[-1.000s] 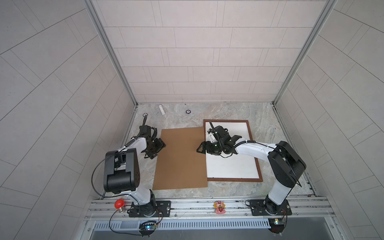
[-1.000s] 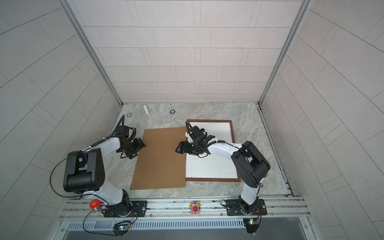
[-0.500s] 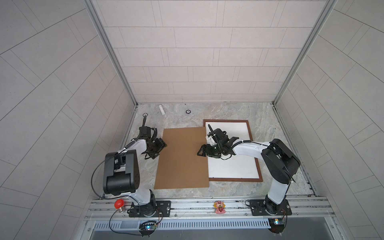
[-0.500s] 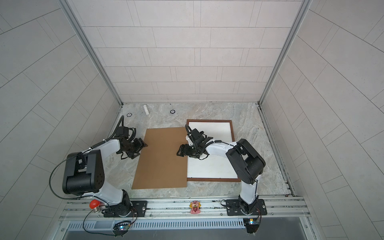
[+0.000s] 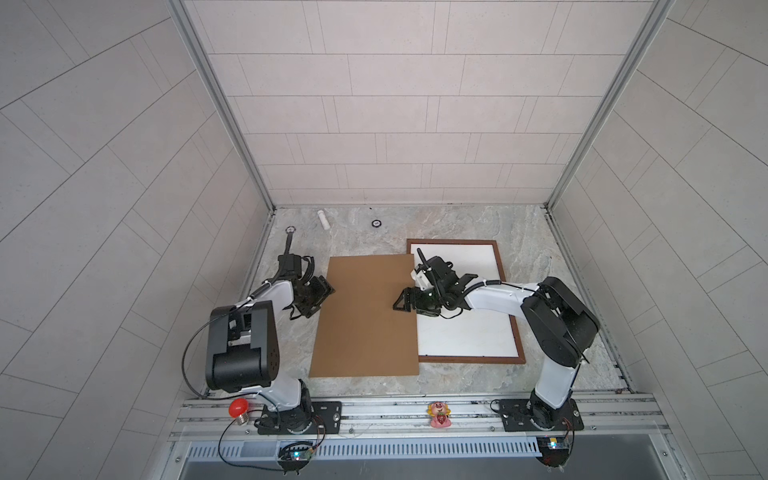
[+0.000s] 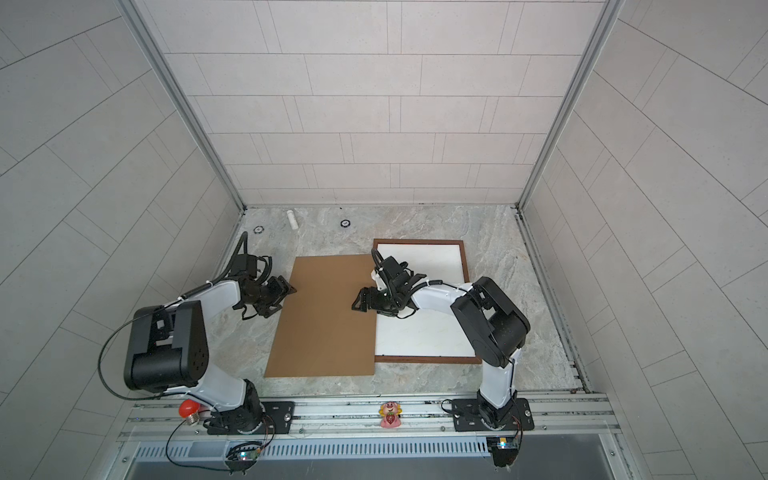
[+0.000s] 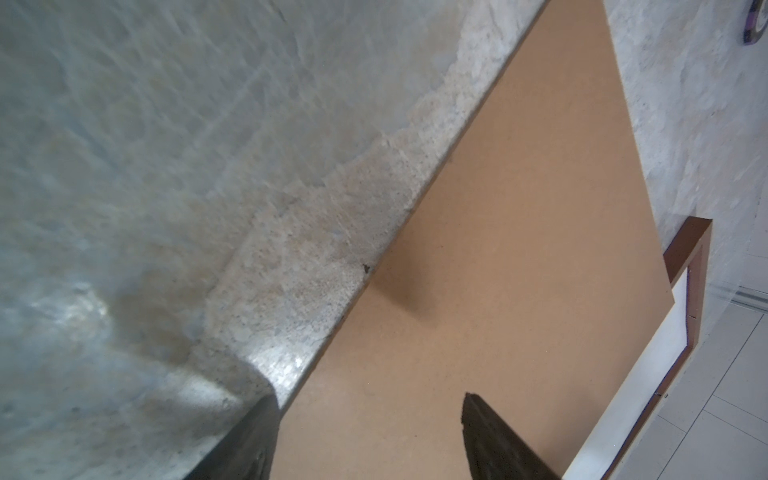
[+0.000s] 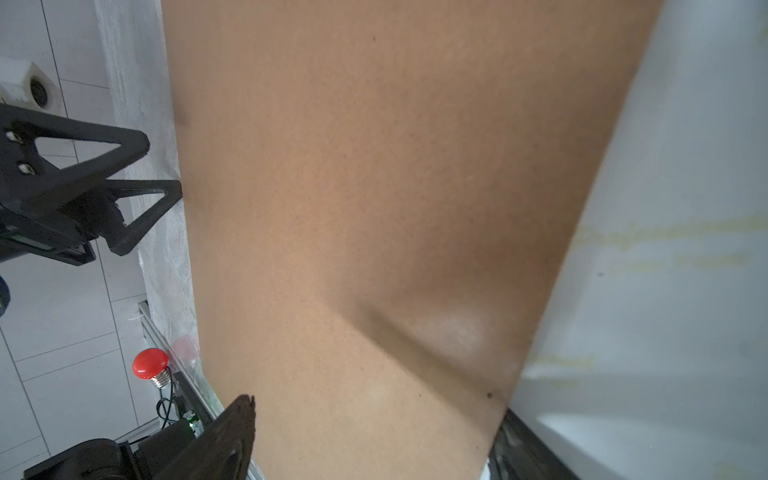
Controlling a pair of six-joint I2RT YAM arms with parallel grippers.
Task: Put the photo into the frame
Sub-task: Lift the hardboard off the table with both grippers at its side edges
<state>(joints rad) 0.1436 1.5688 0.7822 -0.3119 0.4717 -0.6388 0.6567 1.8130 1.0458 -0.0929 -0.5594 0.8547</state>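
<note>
Dark-brown wood, the frame (image 5: 469, 360) lies just right of the cardboard board (image 5: 365, 324), whose right edge hides most of its left rail. The photo (image 5: 469, 332) sits inside the frame, white back up, print unseen. The left gripper (image 5: 320, 302) straddles the board's left edge and the right gripper (image 5: 405, 301) its right edge, both with jaws apart.

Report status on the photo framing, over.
Open left hand at left edge of cardboard backing board, open right hand over its right edge; photo white side up in frame; board overlaps frame's left side.
</note>
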